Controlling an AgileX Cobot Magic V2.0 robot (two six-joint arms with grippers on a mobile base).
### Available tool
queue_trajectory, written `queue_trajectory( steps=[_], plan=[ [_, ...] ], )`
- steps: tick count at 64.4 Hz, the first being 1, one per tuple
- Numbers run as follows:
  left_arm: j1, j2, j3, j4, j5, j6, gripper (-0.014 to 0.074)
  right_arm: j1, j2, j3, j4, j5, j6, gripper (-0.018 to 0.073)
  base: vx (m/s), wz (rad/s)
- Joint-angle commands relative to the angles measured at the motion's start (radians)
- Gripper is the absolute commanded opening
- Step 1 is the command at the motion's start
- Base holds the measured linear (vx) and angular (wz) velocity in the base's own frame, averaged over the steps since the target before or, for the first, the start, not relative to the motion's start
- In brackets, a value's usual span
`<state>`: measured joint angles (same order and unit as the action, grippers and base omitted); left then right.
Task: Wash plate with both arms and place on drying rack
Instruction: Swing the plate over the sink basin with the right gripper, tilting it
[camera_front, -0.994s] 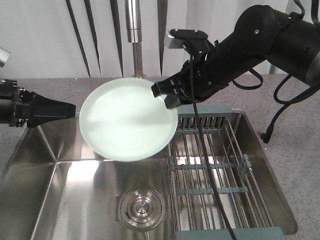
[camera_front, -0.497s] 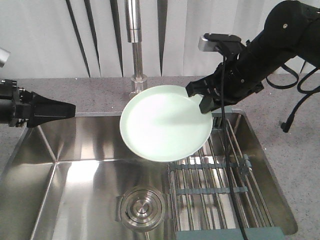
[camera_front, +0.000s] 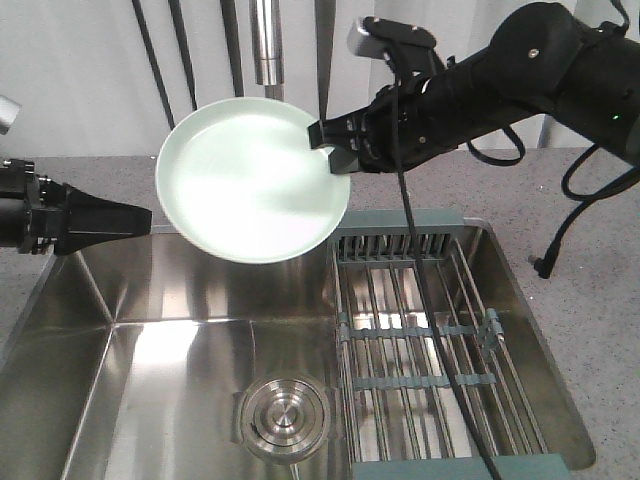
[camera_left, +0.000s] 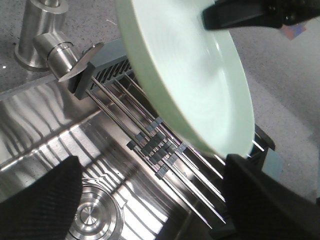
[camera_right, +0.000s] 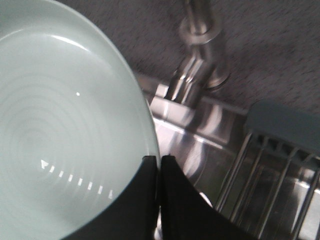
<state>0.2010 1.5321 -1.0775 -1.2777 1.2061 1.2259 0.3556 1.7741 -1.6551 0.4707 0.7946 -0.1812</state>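
Left gripper (camera_front: 135, 218): parked over the left edge of the sink (camera_front: 150, 350), apart from the plate. In its wrist view the fingers are spread wide and nothing is held. No movement is recorded over the last second.
Plate (camera_front: 250, 180): carried in the air, tilted with its face toward the front camera, above the back of the sink and in front of the tap (camera_front: 265, 40). No water is seen running.
Right gripper (camera_front: 335, 150): clamped on the plate's right rim, with one finger on each face in the wrist view.
Change: a second ago the plate was held lower over the sink. Half a second ago it had been swung right, over the back end of the drying rack (camera_front: 420, 330). Now it has been lifted and brought back left.
Meaning: the swing is judged to be a rinsing or shaking pass, not a placement. The rack is bare and placing is not yet done.
Count: one plate, two arms, one tap, one sink, one drain (camera_front: 283, 418), one drying rack.
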Motion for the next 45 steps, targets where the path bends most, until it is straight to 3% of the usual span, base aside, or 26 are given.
queue_trajectory(
  steps=[1, 12, 27, 32, 45],
  plan=[
    [0.0, -0.041, -0.02, -0.069, 0.042, 0.0, 0.0556, -0.068, -0.05, -0.032, 0.02, -0.047, -0.004, -0.0005, 0.0, 0.0],
    [0.0, -0.041, -0.02, -0.069, 0.042, 0.0, 0.0556, -0.146, -0.05, -0.032, 0.02, 0.147, 0.0, -0.0005, 0.0, 0.0],
    [0.0, -0.041, -0.02, -0.069, 0.042, 0.0, 0.0556, -0.086, -0.05, -0.032, 0.038, 0.364, -0.01, -0.0005, 0.0, 0.0],
    [0.0, -0.041, -0.02, -0.069, 0.042, 0.0, 0.0556, -0.048, -0.05, -0.032, 0.039, 0.321, -0.011, -0.0005, 0.0, 0.0],
    [0.0, -0.041, -0.02, -0.069, 0.042, 0.0, 0.0556, -0.001, -0.05, -0.032, 0.1, 0.019, -0.01, -0.0005, 0.0, 0.0]
  ],
)
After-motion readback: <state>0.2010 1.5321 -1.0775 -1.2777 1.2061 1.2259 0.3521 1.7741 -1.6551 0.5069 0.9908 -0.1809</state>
